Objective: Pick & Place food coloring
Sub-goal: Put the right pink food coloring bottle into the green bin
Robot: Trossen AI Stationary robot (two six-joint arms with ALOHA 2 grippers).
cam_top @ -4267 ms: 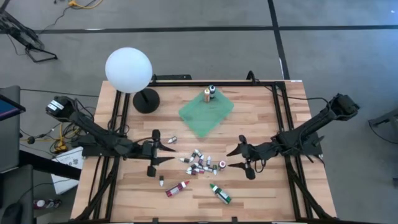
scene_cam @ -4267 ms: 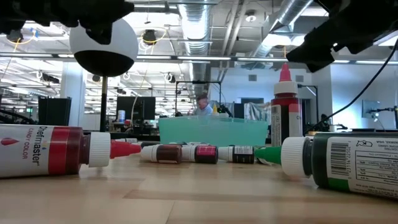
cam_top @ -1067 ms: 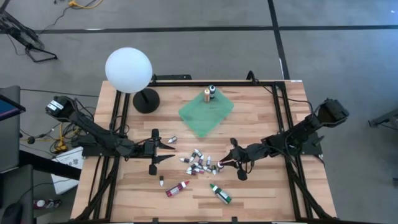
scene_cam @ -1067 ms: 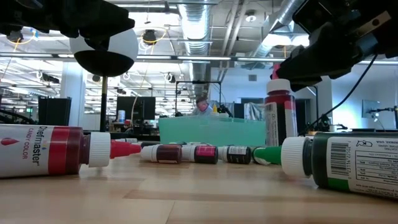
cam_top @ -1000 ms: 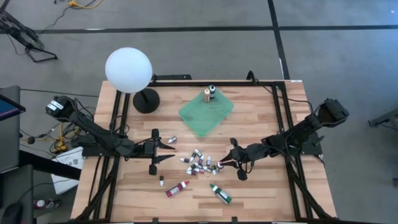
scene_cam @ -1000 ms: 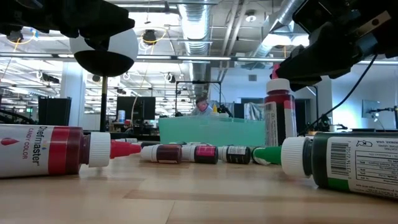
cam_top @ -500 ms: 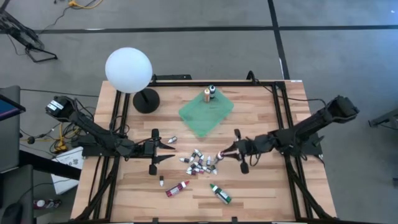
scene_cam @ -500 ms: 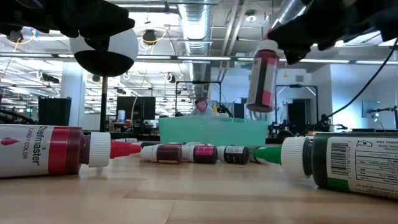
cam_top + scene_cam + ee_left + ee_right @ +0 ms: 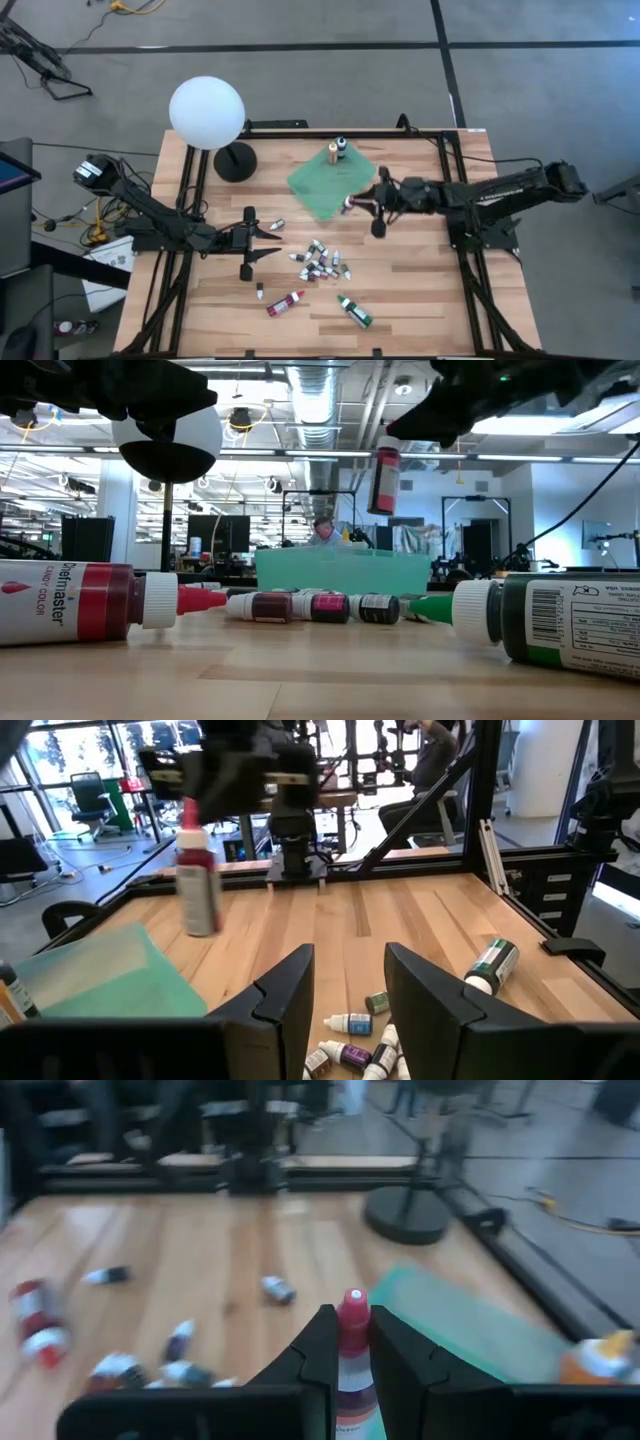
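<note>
My right gripper point(image 9: 352, 203) is shut on a red food coloring bottle point(image 9: 385, 478) in the air by the right corner of the green cloth point(image 9: 330, 180). Two small bottles point(image 9: 337, 150) stand on the cloth's far corner. Several more food coloring bottles lie on their sides in a pile point(image 9: 320, 262) at mid-table. Others lie nearer the front, among them a red one point(image 9: 285, 303) and a green one point(image 9: 353, 311). My left gripper point(image 9: 275, 243) waits open, left of the pile, touching nothing. My right gripper pinches the bottle's red tip between its two fingers, just above the white cap. The fingers come roughly level from the table's right. The bottle hangs nearly upright below them, lifted clear of table and cloth.
A white globe lamp point(image 9: 206, 112) on a black round base point(image 9: 235, 161) stands at the far left. Black frame rails point(image 9: 450, 200) run along the table's sides. One small bottle point(image 9: 277, 225) lies alone near my left gripper. Bare wood lies right of the pile.
My right gripper, open before, has shut on the red bottle, risen and gone toward the far edge, from beside the pile to the green cloth's right corner. The bottle, which stood on the table, is now lifted clear and hangs slightly tilted.
</note>
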